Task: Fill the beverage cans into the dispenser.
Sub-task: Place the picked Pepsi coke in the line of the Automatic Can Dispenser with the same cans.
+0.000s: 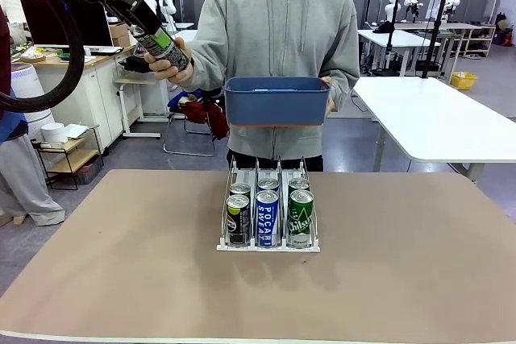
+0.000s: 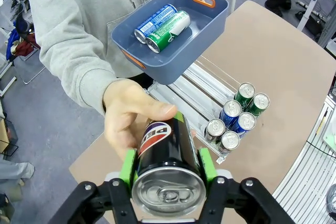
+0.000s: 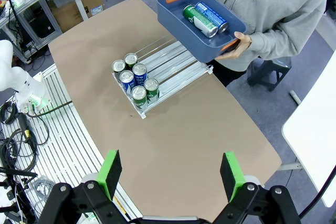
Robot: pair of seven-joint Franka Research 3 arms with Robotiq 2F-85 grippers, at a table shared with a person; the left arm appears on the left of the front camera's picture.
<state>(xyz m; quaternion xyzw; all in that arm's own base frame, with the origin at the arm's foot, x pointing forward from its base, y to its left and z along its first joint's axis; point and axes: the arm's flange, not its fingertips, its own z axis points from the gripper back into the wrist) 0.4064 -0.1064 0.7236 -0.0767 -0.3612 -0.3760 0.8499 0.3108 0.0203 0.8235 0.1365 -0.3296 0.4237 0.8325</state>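
My left gripper (image 2: 168,163) is shut on a dark grey-black can (image 2: 167,153), held high at the table's far left (image 1: 161,42). A person's hand (image 2: 128,116) is wrapped round that same can from the far side. The person's other hand holds a blue bin (image 1: 276,106) above the dispenser (image 1: 268,246). In the bin lie a blue can (image 2: 154,20) and a green can (image 2: 169,31). Several cans stand at the dispenser's front, among them a blue one (image 1: 267,217). My right gripper (image 3: 170,174) hangs open high above the table, holding nothing.
The dispenser's rear lanes (image 3: 173,61) are bare. The brown table (image 1: 121,279) has wide free room on both sides of the rack. White tables (image 1: 451,118) and a desk with a monitor (image 1: 64,22) stand behind the person.
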